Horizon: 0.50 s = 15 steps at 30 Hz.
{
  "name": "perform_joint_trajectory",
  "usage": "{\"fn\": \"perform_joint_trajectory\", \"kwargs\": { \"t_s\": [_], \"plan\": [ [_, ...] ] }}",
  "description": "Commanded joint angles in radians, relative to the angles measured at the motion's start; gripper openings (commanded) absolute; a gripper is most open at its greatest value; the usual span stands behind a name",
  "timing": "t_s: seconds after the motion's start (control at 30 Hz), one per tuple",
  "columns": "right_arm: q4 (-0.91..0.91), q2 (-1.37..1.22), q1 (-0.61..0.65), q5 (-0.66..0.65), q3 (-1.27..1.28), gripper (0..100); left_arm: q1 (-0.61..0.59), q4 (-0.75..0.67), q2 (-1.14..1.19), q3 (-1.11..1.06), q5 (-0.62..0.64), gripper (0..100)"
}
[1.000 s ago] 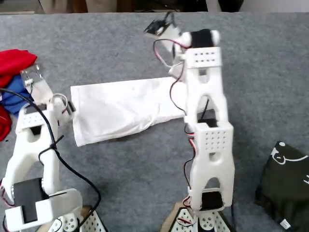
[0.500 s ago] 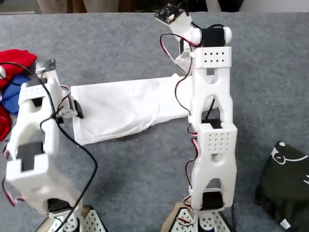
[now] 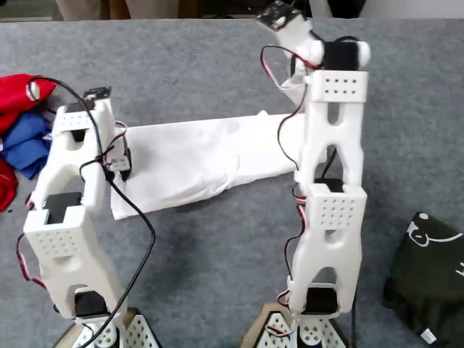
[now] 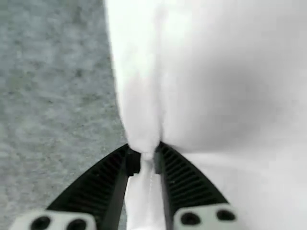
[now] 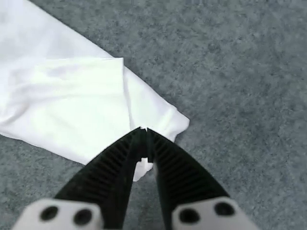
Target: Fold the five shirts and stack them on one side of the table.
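Grey, carpet-like covering spreads over the bench [image 3: 181,65], with two white arms standing at its near edge. No writing can be read anywhere. The only markings are a white graphic printed on the black folded shirt [image 3: 428,275] at the bench's right side, cut off by the frame edge and too partial to make out, and a small pale tag [image 3: 429,336] at that shirt's near corner, too small to read.

The white shirt [image 3: 196,163] lies roughly in the middle of the bench, folded into a long band. Its long axis runs across the bench from the left arm [image 3: 69,217] to the right arm [image 3: 330,181], and its right end sits slightly farther from the arm bases than its left end. The left end is a wide, straight edge, while the right end narrows to a folded corner.

The left gripper [image 4: 147,158] is at the shirt's left end, its black ribbed fingers [image 4: 112,172] pinched onto a raised ridge of white fabric. The right gripper [image 5: 145,132] is above the shirt's right corner, with its fingers [image 5: 120,163] closed tip to tip and nothing caught between them.

A red shirt [image 3: 22,90] and a blue shirt [image 3: 25,138] lie crumpled together at the bench's left edge, just beside the left arm.
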<state>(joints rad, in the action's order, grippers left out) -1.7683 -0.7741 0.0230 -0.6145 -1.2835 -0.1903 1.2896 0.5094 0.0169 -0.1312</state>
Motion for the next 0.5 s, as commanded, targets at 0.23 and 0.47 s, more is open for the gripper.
{"fn": "perform_joint_trajectory", "kwargs": {
  "t_s": [0.23,0.47],
  "plan": [
    [-0.017,0.105,-0.216,0.012,-0.209,0.5,-0.034,0.071,0.022,0.087,0.133,2],
    [-0.017,0.105,-0.312,0.008,-0.271,0.5,-0.028,0.305,0.025,0.439,0.176,2]
  ]
}}
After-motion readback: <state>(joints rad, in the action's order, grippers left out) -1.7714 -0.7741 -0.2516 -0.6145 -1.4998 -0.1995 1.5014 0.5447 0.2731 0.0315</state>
